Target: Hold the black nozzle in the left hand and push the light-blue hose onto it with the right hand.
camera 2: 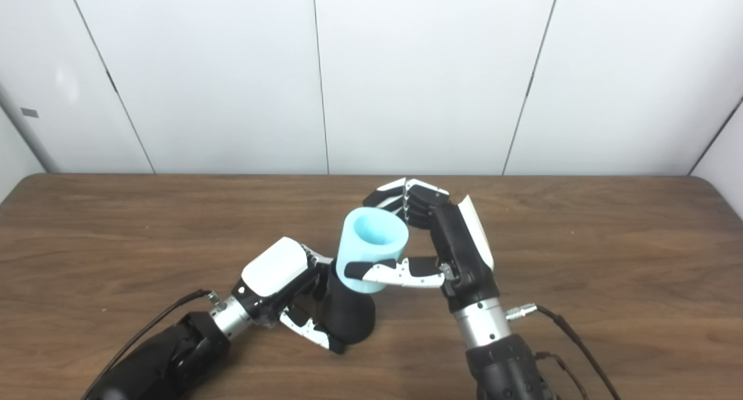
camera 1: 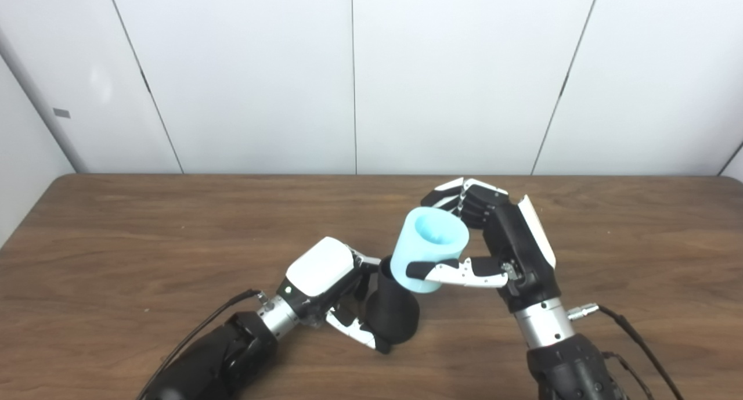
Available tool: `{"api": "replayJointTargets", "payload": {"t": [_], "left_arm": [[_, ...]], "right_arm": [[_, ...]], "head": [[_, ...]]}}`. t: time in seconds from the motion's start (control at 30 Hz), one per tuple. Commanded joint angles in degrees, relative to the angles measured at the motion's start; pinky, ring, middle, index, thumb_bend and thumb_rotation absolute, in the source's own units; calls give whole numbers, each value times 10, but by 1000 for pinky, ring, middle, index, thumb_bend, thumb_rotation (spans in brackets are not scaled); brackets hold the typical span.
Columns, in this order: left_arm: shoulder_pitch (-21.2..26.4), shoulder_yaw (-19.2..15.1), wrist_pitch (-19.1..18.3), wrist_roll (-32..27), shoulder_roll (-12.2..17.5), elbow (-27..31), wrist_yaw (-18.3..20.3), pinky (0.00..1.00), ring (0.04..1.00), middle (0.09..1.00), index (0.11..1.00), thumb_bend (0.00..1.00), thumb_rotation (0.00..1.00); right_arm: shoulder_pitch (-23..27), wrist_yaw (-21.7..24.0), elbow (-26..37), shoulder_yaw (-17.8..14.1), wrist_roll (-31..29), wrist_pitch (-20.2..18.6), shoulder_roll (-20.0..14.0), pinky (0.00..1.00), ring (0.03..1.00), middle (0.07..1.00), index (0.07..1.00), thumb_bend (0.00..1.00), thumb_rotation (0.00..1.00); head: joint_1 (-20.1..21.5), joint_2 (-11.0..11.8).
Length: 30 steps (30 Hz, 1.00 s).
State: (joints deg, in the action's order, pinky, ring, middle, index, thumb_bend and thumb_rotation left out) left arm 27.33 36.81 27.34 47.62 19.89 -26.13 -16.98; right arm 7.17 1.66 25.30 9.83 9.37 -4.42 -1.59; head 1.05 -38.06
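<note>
The black nozzle (camera 1: 393, 313) stands near the middle of the wooden table (camera 1: 116, 226), wide base down on the surface and narrow neck up, its long axis leaning a little so the neck tips toward the left and away from the camera. The light-blue hose (camera 1: 428, 248) is a short, thick tube just above and to the right of that neck; its long axis runs from lower left to upper right, its open upper end faces up and toward the far right, and its lower end is still apart from the top of the nozzle. The neck is not yet inside the tube.

The left hand (camera 1: 336, 292) is wrapped around the nozzle from the left, grasping it, thumb across the lower front and white back plate facing up. The right hand (camera 1: 493, 243) grips the hose from the right, thumb lying across the front of the tube and fingers (camera 1: 450, 194) curled over behind its far rim.

A cable runs from each wrist toward the bottom edge. Behind the table stand plain white wall panels (camera 1: 453, 69). No brand, label or writing can be read on anything
</note>
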Motion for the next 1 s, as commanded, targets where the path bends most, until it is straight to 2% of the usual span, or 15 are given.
{"api": "replayJointTargets", "payload": {"t": [0.0,0.27,0.37,0.73,0.97], "left_arm": [[-59,28,-5,1,-30,-36,5,128,175,471,480,525,0],[-64,23,-5,-7,-27,-23,26,131,177,471,480,525,0],[-66,22,-5,-7,-26,-20,27,140,187,471,480,525,0],[-66,29,-4,-9,-23,-20,20,143,189,471,480,525,0],[-68,34,-4,-5,-20,-15,18,147,200,471,480,525,0]], "right_arm": [[15,2,7,2,-2,28,8,238,295,418,526,518,0],[8,7,5,1,5,23,12,197,268,412,524,518,0],[7,3,-8,2,5,42,13,180,253,406,521,518,0],[21,-21,-75,-6,46,158,11,118,194,397,513,519,0],[34,-67,-159,-16,87,283,14,103,162,456,504,526,0]], "head": [[2,-1],[4,-3],[3,-3],[7,-1],[6,-2]]}}
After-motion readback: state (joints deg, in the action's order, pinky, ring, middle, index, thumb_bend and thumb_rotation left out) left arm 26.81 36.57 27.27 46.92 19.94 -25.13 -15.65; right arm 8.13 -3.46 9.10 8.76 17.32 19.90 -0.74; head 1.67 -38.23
